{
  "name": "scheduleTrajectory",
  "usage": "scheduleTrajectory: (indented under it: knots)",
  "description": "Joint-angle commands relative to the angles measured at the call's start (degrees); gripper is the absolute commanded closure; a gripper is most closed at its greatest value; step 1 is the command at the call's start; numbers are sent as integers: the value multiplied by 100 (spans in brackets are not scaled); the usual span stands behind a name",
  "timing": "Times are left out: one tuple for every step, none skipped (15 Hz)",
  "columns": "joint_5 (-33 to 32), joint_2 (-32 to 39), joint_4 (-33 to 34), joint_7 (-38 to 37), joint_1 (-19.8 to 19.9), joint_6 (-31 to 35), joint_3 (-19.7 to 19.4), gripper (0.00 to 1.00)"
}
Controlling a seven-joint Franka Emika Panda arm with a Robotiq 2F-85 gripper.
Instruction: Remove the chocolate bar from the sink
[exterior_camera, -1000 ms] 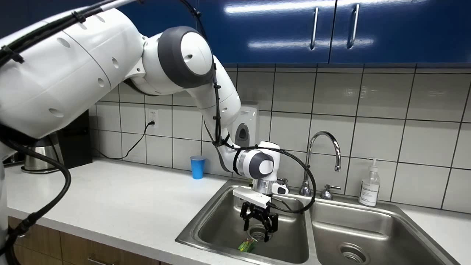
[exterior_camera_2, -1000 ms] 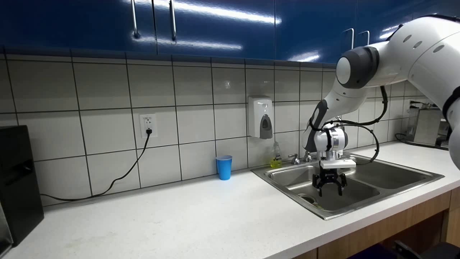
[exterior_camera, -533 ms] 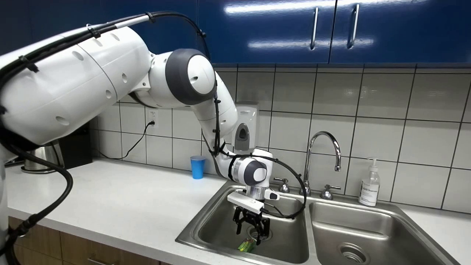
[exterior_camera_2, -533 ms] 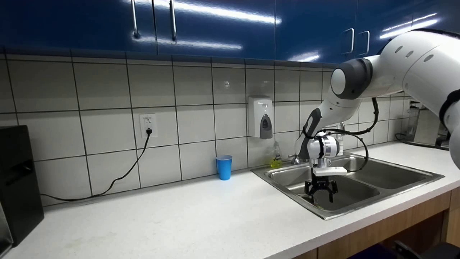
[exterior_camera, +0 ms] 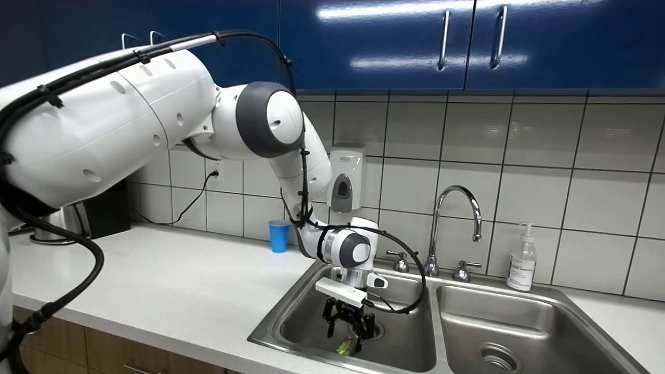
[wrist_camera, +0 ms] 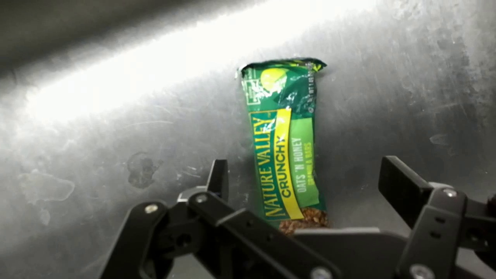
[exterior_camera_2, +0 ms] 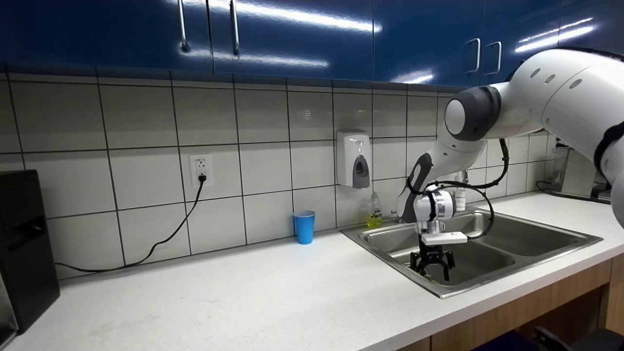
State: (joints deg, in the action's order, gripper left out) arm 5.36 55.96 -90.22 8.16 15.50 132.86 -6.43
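Note:
The granola bar is a green and yellow wrapped packet [wrist_camera: 285, 143] lying flat on the sink floor. In an exterior view the granola bar [exterior_camera: 345, 347] lies near the front wall of the basin, beside the drain. The stainless sink [exterior_camera: 441, 345] has two basins, also seen in an exterior view [exterior_camera_2: 468, 288]. My gripper [wrist_camera: 306, 166] is open and empty, pointing down above the bar. The bar's near half lies between the two fingers in the wrist view, nearer the left finger. In both exterior views the gripper [exterior_camera: 345, 339] is down inside the basin [exterior_camera_2: 434, 276]. The bar's near end is hidden behind the gripper.
A chrome faucet [exterior_camera: 436, 228] and handles stand behind the sink. A pump bottle [exterior_camera: 521, 265] stands at the back rim. A blue cup [exterior_camera: 279, 236] stands on the counter [exterior_camera_2: 219, 302] near the wall. The basin divider [exterior_camera: 435, 317] is beside the gripper. Blue cabinets [exterior_camera_2: 292, 39] hang above.
My gripper has moved down and sideways toward the bar, staying open. The bar has not visibly moved.

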Motion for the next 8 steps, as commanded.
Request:
scheduleTrajectory:
  knots:
    - [-192,44,95,1,-21,-83,7,0]
    - [-214,47,60,-62,-56,56,-22,0]
    - [-185,43,33,-48,-36,143,13,0]
    - [-184,39,14,-54,-43,198,15,0]
    - [-153,23,-35,-55,-38,329,37,0]
    - [-131,20,-64,-75,-39,459,44,0]
    - [-96,15,-96,-79,-22,590,69,0]
    - [-105,12,-133,-88,-33,734,63,0]
